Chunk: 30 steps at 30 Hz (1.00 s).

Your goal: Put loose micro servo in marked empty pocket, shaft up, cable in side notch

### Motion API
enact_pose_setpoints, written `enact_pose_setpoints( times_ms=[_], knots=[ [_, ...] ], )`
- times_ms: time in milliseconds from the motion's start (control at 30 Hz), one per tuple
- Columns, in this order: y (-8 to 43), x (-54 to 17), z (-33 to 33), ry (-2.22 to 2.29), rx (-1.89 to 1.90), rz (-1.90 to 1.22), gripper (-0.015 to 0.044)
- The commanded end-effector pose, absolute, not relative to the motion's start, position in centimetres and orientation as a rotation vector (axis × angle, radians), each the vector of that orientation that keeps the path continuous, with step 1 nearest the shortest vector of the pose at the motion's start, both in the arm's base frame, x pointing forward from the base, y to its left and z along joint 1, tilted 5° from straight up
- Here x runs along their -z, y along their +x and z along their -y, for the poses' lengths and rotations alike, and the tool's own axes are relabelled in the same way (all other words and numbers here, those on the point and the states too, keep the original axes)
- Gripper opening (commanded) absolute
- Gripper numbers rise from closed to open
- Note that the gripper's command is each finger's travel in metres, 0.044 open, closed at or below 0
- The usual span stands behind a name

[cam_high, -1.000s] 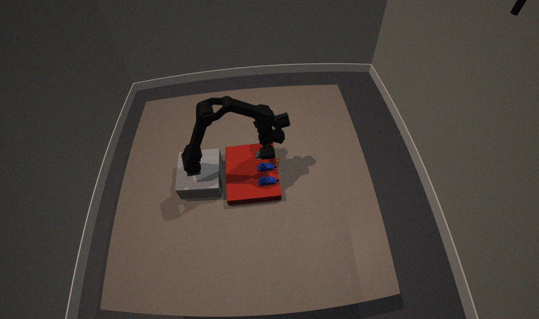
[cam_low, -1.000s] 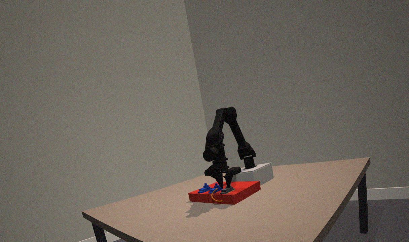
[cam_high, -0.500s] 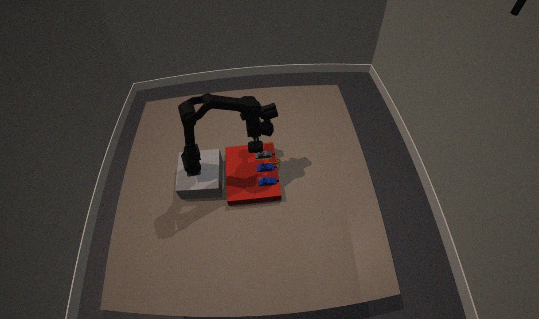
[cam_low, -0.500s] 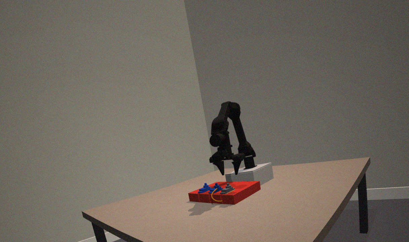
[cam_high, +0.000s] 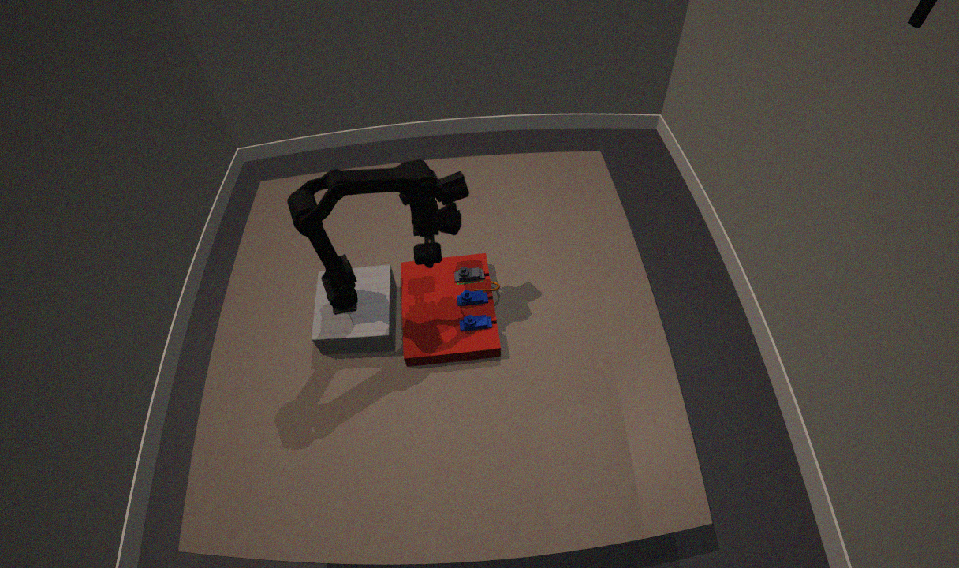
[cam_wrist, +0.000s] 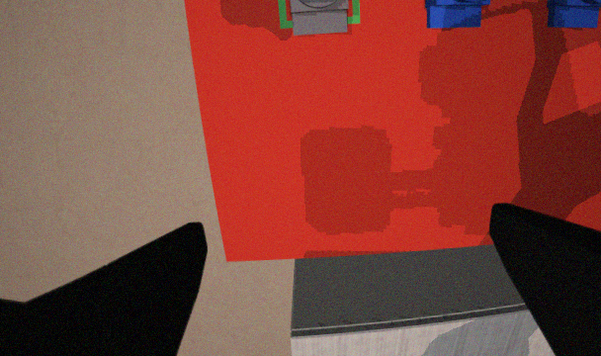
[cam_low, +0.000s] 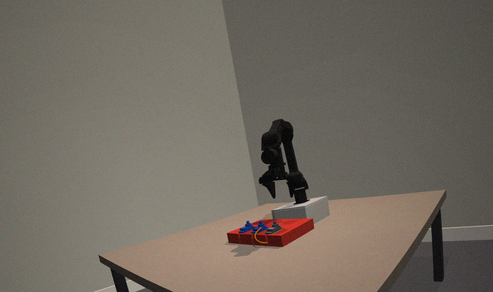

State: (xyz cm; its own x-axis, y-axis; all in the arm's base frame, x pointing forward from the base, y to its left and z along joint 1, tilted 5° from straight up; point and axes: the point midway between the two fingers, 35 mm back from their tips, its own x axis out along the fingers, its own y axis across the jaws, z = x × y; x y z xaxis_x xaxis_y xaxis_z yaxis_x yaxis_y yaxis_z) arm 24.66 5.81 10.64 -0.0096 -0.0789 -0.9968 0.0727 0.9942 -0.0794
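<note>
The grey micro servo [cam_high: 471, 275] [cam_low: 273, 229] [cam_wrist: 320, 23] stands upright, shaft up, in the green-marked pocket outline [cam_wrist: 283, 15] of the red deck [cam_high: 479, 342] [cam_low: 295, 229] [cam_wrist: 251, 99]. It sits about as low as its blue neighbours. Its ears look level, but full contact with the deck is too small to confirm. Its orange cable [cam_low: 255, 237] bows out over the deck's outer side; how it lies in the notch is unclear. My gripper [cam_high: 427, 263] [cam_low: 282, 197] [cam_wrist: 348, 227] is wide open and empty, raised above the deck's base-side part, apart from the servo.
Two blue servos stand in a row beside the grey one, a nearer blue servo [cam_high: 472, 297] [cam_low: 260, 227] [cam_wrist: 454, 16] and a farther blue servo [cam_high: 475, 323] [cam_low: 246, 228] [cam_wrist: 572, 16]. The arm's grey base block [cam_high: 373, 278] [cam_low: 318, 209] [cam_wrist: 355, 343] stands close beside the deck.
</note>
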Motion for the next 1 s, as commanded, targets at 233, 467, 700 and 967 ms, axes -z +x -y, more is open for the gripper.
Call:
enact_pose_setpoints(
  times_ms=[233, 467, 700, 967],
  knots=[
    [24.69, -14.29, -6.02, 0.003, 0.115, -1.553, 0.0440],
    [24.69, -14.29, -6.02, 0.003, 0.115, -1.553, 0.0440],
    [24.69, -14.29, -6.02, 0.003, 0.115, -1.553, 0.0440],
    [24.69, -14.29, -6.02, 0.003, 0.115, -1.553, 0.0440]
  ],
)
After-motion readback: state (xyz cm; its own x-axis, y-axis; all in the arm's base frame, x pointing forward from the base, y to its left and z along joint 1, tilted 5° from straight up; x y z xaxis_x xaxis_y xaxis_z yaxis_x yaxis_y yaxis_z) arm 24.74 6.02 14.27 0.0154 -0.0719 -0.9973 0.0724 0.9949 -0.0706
